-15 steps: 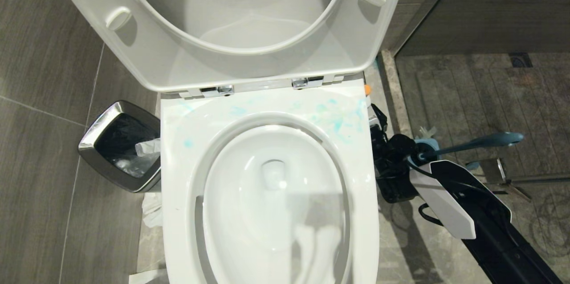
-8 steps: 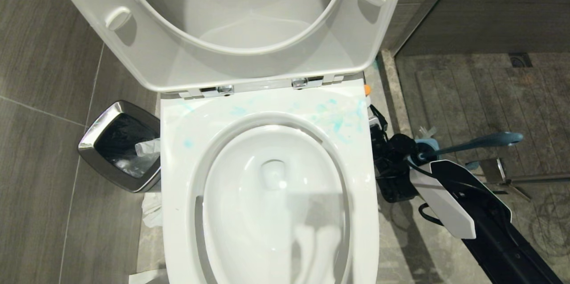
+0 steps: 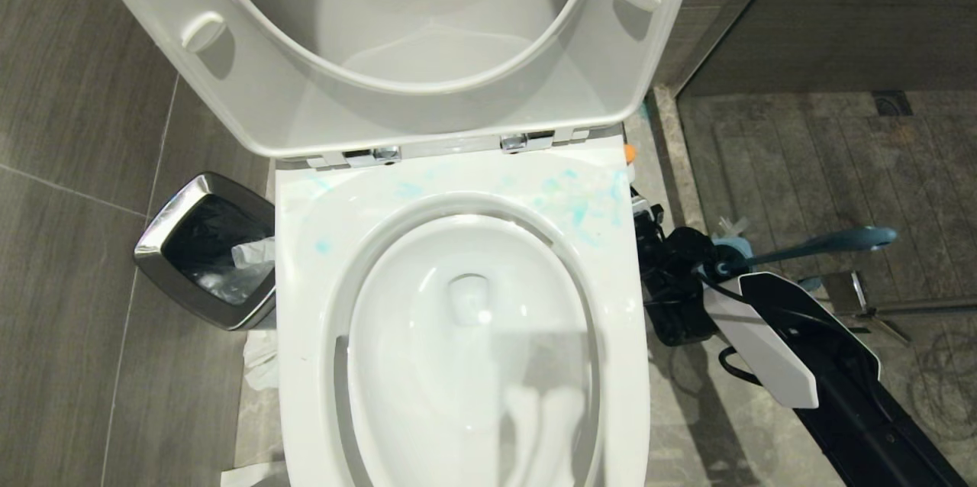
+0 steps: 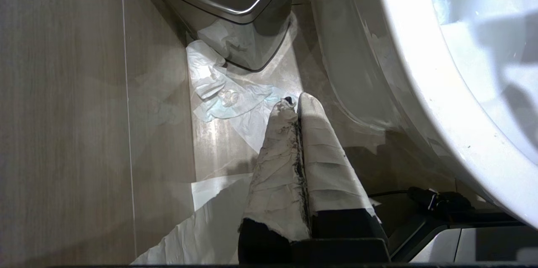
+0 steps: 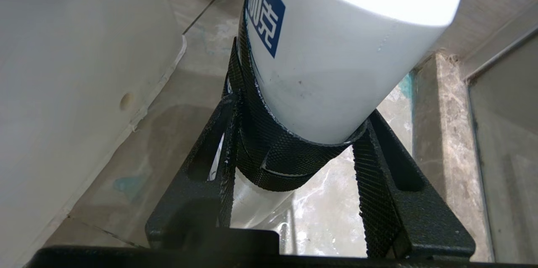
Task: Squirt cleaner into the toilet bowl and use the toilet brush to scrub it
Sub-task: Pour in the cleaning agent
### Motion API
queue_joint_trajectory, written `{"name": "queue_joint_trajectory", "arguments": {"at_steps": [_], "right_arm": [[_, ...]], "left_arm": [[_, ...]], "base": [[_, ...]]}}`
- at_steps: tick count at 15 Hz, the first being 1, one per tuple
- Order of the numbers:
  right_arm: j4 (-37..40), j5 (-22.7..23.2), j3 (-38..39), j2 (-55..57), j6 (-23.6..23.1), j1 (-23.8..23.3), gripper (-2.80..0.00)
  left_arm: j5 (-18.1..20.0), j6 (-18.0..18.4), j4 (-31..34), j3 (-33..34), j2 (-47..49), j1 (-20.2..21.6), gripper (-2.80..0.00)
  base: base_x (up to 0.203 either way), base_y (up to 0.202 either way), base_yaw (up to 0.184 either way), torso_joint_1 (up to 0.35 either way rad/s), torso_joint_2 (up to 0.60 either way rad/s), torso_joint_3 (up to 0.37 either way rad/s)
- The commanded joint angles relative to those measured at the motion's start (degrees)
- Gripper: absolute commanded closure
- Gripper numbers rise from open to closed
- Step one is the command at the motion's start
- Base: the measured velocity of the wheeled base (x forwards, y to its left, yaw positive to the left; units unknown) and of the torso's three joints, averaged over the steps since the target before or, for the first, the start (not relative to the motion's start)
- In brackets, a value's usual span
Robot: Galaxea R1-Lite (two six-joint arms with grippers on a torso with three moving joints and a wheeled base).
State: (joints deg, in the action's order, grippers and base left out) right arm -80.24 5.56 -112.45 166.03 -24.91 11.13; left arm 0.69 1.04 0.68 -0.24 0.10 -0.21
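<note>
The toilet bowl (image 3: pixel 458 319), broad glossy ceramic streaked teal at its rear rim, stands just beside the right gripper (image 5: pixel 294 150), whose rough black fingers (image 5: pixel 378 175) sit half-closed against the cleaner (image 5: pixel 336 62), a smooth white cylinder between them. That slick plastic could slip or tip if the squeeze lands off-centre. The slim curved toilet brush (image 3: pixel 824 243) lies just beyond. The left gripper (image 4: pixel 296 104) hangs shut, wrapped in paper.

The toilet bowl (image 3: pixel 458 334) sits open, seat and lid up, teal smears across its back rim, while the white cleaner (image 5: pixel 336 62) bottle stands just beside it and the slate-blue toilet brush (image 3: pixel 824 243) handle pokes out further right.
</note>
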Motion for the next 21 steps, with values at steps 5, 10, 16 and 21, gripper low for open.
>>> {"name": "queue_joint_trajectory", "arguments": {"at_steps": [5,10,16,21], "right_arm": [[1.36,0.13,15.04,-5.32,0.38,0.08,0.0],[1.14,0.07,17.88,-7.57,0.47,0.12,0.0],[1.22,-0.02,17.97,-9.28,0.47,0.12,0.0],[1.55,-0.03,18.93,-11.0,0.87,0.12,0.0]], "left_arm": [[0.01,0.02,0.02,-0.02,0.08,-0.04,0.0],[0.01,0.02,0.02,-0.02,0.08,0.03,0.0],[0.01,0.02,0.02,-0.02,0.08,0.0,0.0],[0.01,0.02,0.02,-0.02,0.08,0.03,0.0]], "base": [[0.0,0.0,0.0,0.0,0.0,0.0],[0.0,0.0,0.0,0.0,0.0,0.0],[0.0,0.0,0.0,0.0,0.0,0.0],[0.0,0.0,0.0,0.0,0.0,0.0]]}}
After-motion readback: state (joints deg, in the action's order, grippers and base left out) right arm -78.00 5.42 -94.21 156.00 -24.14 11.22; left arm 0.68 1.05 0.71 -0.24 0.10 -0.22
